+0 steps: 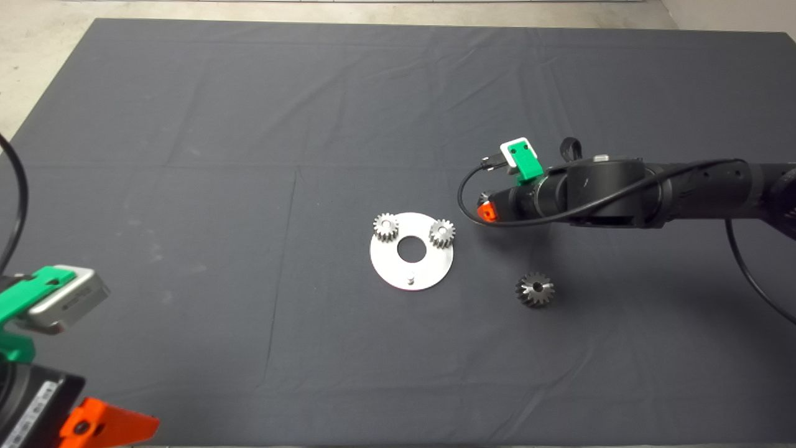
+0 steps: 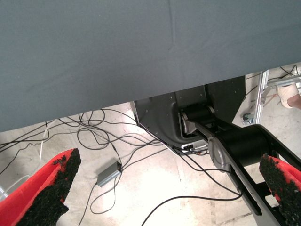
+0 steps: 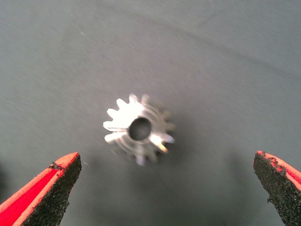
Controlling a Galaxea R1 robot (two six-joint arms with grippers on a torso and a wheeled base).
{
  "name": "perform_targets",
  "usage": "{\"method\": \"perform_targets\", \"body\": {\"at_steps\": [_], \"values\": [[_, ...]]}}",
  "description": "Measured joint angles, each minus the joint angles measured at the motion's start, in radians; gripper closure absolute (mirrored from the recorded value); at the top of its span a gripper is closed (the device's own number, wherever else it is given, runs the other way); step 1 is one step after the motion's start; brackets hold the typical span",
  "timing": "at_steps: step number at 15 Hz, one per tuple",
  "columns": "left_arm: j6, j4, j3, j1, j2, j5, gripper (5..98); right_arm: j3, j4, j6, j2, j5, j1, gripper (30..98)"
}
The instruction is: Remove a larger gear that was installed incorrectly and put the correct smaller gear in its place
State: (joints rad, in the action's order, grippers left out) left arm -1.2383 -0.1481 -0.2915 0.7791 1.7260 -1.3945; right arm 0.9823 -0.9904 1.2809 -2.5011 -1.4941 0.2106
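Red fingers of the left gripper (image 1: 93, 428) sit parked at your near left corner of the mat (image 1: 261, 112), spread wide apart; its wrist view gives you only the mat's edge, floor cables and the robot's base. Next outward, right of centre, you find the larger gear (image 1: 535, 289) lying alone on the mat: dark steel, broad, with bright tooth tips and a small centre hole. Beyond it and to its left lies the round metal plate (image 1: 398, 274), with a large central hole, one bare peg (image 1: 410, 279) on its near side, and two small gears (image 1: 385, 226) (image 1: 442, 233) seated on its far side. Just right of the plate, the right gripper (image 1: 486, 210) points down from the arm entering at your right. In its wrist view you see the smaller gear (image 3: 138, 128) flat on the mat between the fingers (image 3: 59, 188), which stand well apart and touch nothing. That gear is silvery steel, shading darker on one flank, with a dark round bore.
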Motion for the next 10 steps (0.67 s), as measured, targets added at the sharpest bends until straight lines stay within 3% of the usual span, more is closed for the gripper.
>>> {"method": "perform_targets", "body": {"at_steps": [3, 10], "values": [[0.0, 0.0, 0.0, 0.0, 0.0, 0.0, 6.0, 0.0, 0.0, 0.052, 0.0, 0.033, 0.0, 31.4], [0.0, 0.0, 0.0, 0.0, 0.0, 0.0, 6.0, 0.017, -0.016, 0.053, 0.0, 0.037, -0.002, 31.4]]}}
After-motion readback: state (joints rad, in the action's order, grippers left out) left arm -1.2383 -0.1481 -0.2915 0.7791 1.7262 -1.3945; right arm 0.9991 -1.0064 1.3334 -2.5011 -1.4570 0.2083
